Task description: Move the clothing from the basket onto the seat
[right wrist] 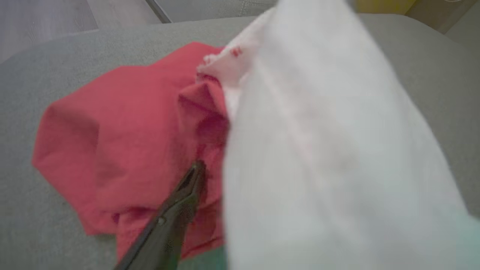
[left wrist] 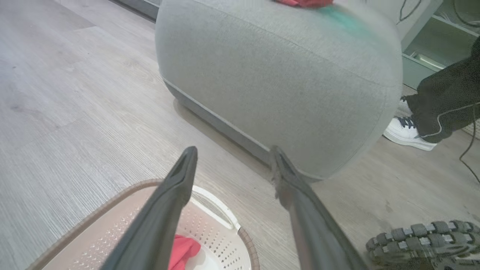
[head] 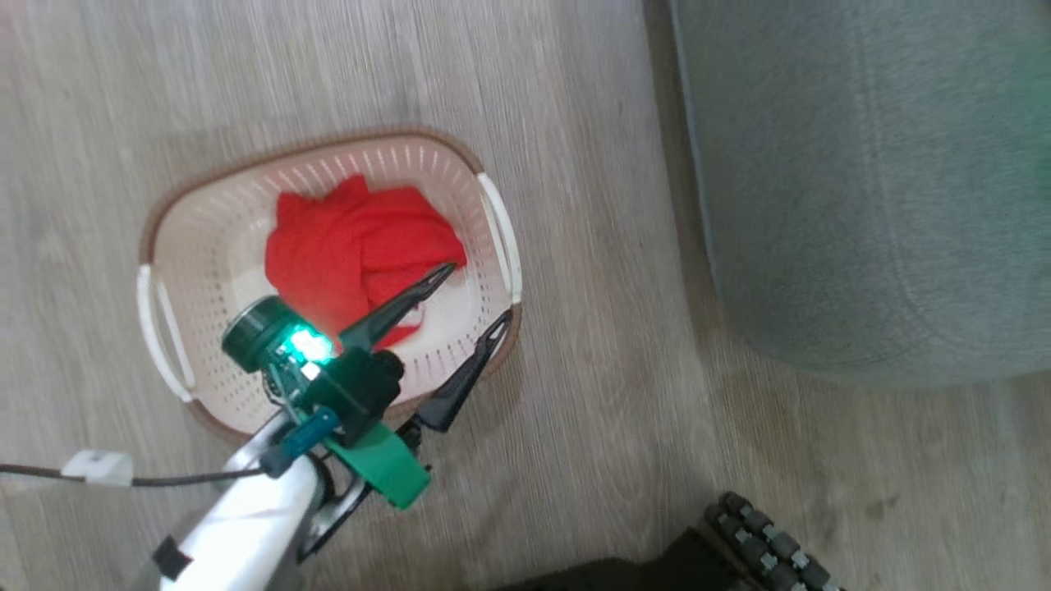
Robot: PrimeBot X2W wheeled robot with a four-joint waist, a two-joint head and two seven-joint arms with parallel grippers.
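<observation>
Ok, left arm enters from the lower left of the head view, pale forearm (head: 246, 525) angled up and right. Left end effector (head: 479, 290) hangs over the right end of the basket (head: 205, 246), fingers spread wide with nothing between them. One fingertip is over the red clothing (head: 353, 246) bunched in the basket, the other over the rim by the white handle (head: 501, 238). Contact with the fabric: can't tell.

Right end effector (right wrist: 238, 168) is over the seat (head: 862, 180). Right wrist view gives one dark finger (right wrist: 176, 210) above a red garment (right wrist: 112, 142) spread on the cushion. A white panel (right wrist: 318, 150) of fabric, blurred and close to the lens, covers the other finger, but the jaws are apart.

Head view gives the top-down layout: basket on the grey wood floor (head: 575, 123), near the seat, not touching. Left wrist view adds a scrap of red (left wrist: 305, 3) on the seat's top, plus a person's dark trouser leg (left wrist: 446, 97) and white shoe (left wrist: 407, 133) beside the seat.

Robot's roller wheel (head: 764, 542) sits at the bottom edge. A dark cable (head: 189, 478) with a white tag trails off the forearm.
</observation>
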